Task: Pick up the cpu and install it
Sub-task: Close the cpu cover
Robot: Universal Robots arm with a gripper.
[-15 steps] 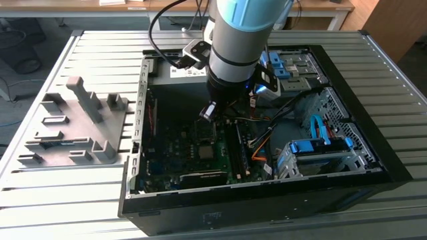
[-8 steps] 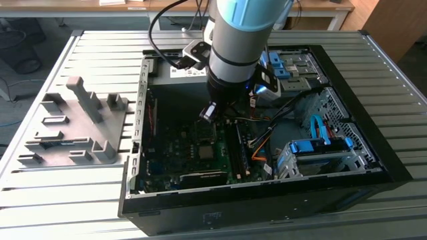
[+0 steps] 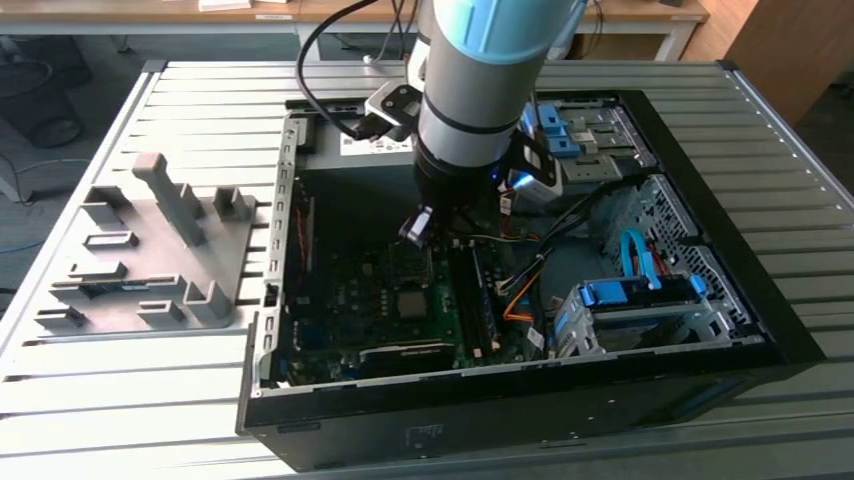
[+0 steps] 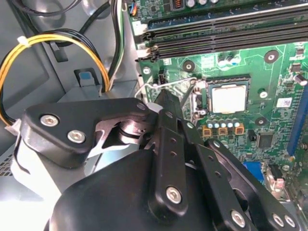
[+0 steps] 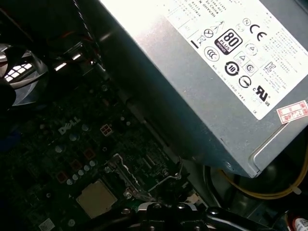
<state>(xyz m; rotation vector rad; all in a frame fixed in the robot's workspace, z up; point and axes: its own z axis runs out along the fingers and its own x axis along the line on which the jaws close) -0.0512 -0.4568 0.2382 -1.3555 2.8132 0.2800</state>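
Observation:
The cpu (image 4: pixel 229 98) is a small square chip with a dull tan-silver face. It lies flat in the socket on the green motherboard (image 4: pixel 269 72), inside the open computer case (image 3: pixel 534 400). I also see the cpu (image 3: pixel 411 300) in the exterior view and the cpu (image 5: pixel 96 198) in the first wrist view. My gripper (image 4: pixel 166 96) hangs over the board beside the socket, shut, with nothing visible between its fingers. Its tip is close to the thin wire lever (image 4: pixel 168 83) at the socket's edge, apart from the chip. In the exterior view the gripper (image 3: pixel 416 235) sits low inside the case.
A big grey metal box with a white label (image 5: pixel 207 72) stands close by the gripper. Yellow cables (image 4: pixel 29 53) and black memory slots (image 4: pixel 216 38) flank the socket. Blue drive brackets (image 3: pixel 641 290) fill the case's right in the exterior view. A grey fixture (image 3: pixel 154 250) lies on the table's left.

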